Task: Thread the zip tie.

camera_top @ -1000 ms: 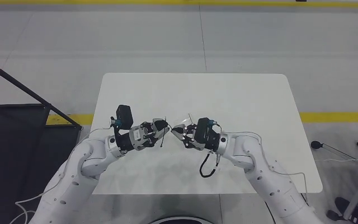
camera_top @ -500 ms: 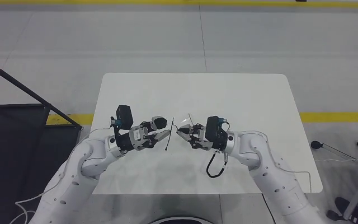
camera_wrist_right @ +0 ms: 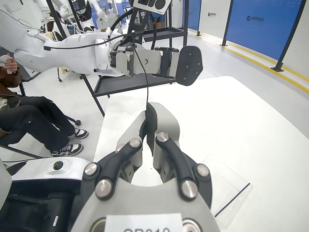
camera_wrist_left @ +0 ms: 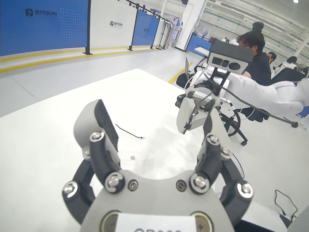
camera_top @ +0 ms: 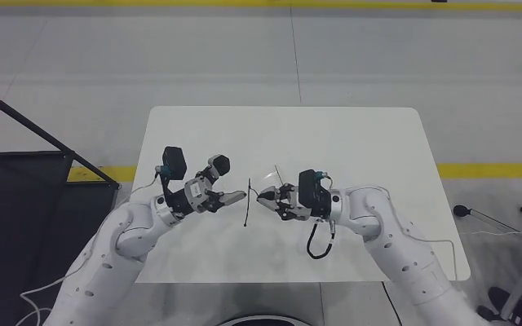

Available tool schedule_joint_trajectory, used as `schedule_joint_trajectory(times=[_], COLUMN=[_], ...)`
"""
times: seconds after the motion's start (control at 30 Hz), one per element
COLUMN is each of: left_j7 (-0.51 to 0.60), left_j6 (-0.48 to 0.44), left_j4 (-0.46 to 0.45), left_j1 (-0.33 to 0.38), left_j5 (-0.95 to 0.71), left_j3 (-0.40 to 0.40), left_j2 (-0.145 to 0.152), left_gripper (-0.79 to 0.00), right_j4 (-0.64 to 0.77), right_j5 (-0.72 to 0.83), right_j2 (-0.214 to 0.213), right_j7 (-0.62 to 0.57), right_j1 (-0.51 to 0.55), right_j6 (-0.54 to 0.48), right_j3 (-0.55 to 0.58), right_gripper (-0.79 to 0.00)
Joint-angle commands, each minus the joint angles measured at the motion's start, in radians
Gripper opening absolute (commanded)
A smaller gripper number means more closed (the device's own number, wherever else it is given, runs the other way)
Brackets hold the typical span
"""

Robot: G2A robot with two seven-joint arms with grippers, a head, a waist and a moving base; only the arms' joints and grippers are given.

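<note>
Right jaws tight on zip tie (camera_wrist_right: 147, 92)

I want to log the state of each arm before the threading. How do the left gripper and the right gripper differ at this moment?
The left gripper has its jaws spread wide, while the right gripper has them shut. The left gripper holds nothing; the right gripper pinches a thin black zip tie. Both hover above the white table, facing each other.
</note>
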State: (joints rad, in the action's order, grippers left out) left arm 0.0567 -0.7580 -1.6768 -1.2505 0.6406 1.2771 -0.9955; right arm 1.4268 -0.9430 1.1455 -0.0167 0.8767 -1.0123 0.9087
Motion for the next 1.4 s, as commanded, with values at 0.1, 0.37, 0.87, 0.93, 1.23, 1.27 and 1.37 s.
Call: schedule_joint_trajectory(times=[0.1, 0.37, 0.87, 0.93, 1.23, 1.27, 1.37], left_j7=[0.061, 0.318, 0.413, 0.473, 0.767, 0.777, 0.798], left_j6=[-0.051, -0.104, -0.097, -0.096, -0.059, -0.058, -0.051], left_j4=[0.047, 0.123, 0.099, 0.102, 0.142, 0.144, 0.154], left_j1=[0.011, 0.070, 0.060, 0.064, 0.110, 0.113, 0.123], left_j5=[-0.179, -0.524, -0.746, -0.834, -1.065, -1.072, -1.078], left_j3=[0.017, -0.013, -0.051, -0.056, -0.070, -0.071, -0.080], left_j2=[0.003, 0.015, 0.015, 0.018, 0.033, 0.033, 0.031], left_gripper=[0.000, 0.000, -0.043, -0.139, -0.446, -0.443, -0.443], right_j4=[0.002, -0.012, -0.015, -0.026, -0.054, -0.056, -0.061], right_j5=[0.014, 0.054, 0.067, 0.081, 0.147, 0.151, 0.161], right_j2=[-0.022, -0.062, -0.060, -0.057, -0.047, -0.046, -0.045], right_j7=[0.006, 0.012, -0.009, -0.026, -0.081, -0.084, -0.092], right_j1=[-0.023, -0.072, -0.063, -0.070, -0.106, -0.108, -0.114], right_j6=[0.000, 0.000, 0.011, 0.000, 0.000, 0.000, 0.000], right_j3=[-0.041, -0.120, -0.124, -0.129, -0.162, -0.164, -0.169], right_gripper=[-0.785, -0.785, -0.785, -0.785, -0.785, -0.785, -0.785])
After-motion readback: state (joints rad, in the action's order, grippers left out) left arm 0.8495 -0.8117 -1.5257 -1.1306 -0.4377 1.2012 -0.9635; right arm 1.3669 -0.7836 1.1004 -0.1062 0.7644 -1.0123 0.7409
